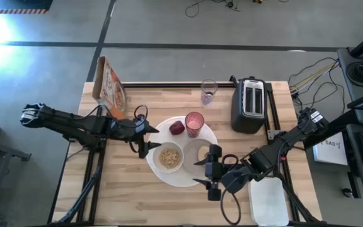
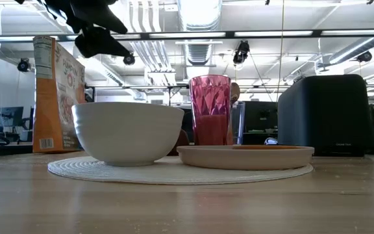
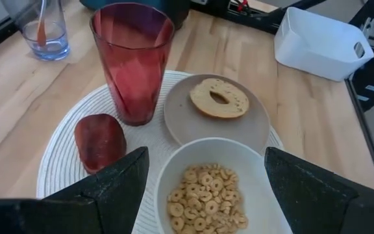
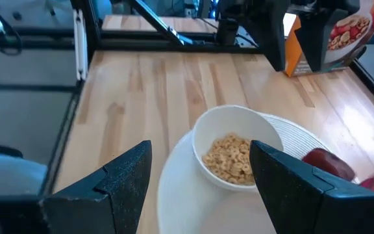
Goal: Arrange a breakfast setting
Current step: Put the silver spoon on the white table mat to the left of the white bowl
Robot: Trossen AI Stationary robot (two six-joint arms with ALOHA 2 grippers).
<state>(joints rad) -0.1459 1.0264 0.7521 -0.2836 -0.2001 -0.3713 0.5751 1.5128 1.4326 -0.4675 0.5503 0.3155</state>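
A large round white placemat [image 1: 169,177] with a ribbed surface lies at the table's middle. On it stand a small white bowl [image 1: 169,156] of cereal rings, a small grey plate [image 1: 201,144] with a bagel half [image 3: 219,97], a pink tumbler [image 1: 194,123] and a red apple [image 1: 177,128]. An orange-handled spoon [image 3: 41,26] stands in a clear glass [image 1: 208,91] behind the placemat. My left gripper [image 1: 145,140] is open and empty, above the placemat's left edge beside the bowl. My right gripper [image 1: 205,172] is open and empty, above the placemat's near right edge.
A cereal box [image 1: 110,85] stands at the far left. A black toaster [image 1: 249,104] stands at the far right. A white bin [image 1: 268,200] sits at the near right corner. Bare wood lies at the near left [image 1: 125,195].
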